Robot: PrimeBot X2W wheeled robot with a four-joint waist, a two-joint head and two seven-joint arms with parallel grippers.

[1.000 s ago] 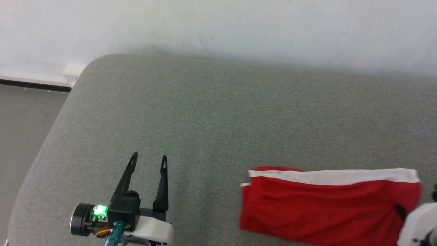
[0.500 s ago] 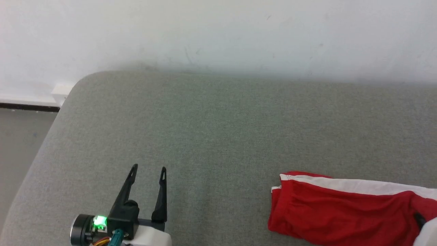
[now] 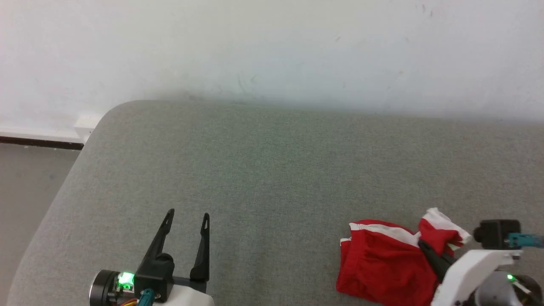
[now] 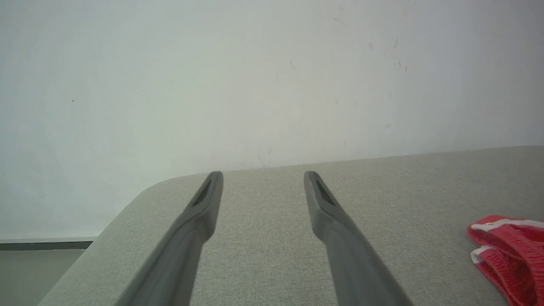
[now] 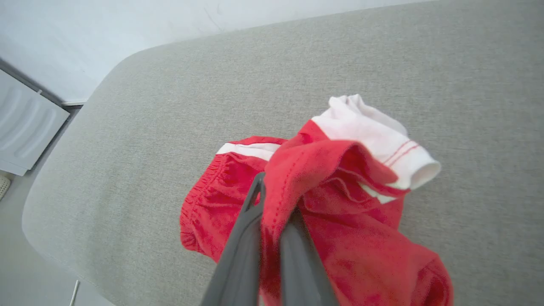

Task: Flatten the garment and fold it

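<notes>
Right end effector (image 3: 425, 248) on garment (image 3: 378, 265), lengthwise left-right

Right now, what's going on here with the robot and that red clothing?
The right gripper is shut on a fold of the red-and-white shorts, holding it up off the grey upholstered surface; the rest lies fairly flat there, already folded in half lengthwise. The left gripper hangs open above bare fabric, well apart from the shorts.
</notes>
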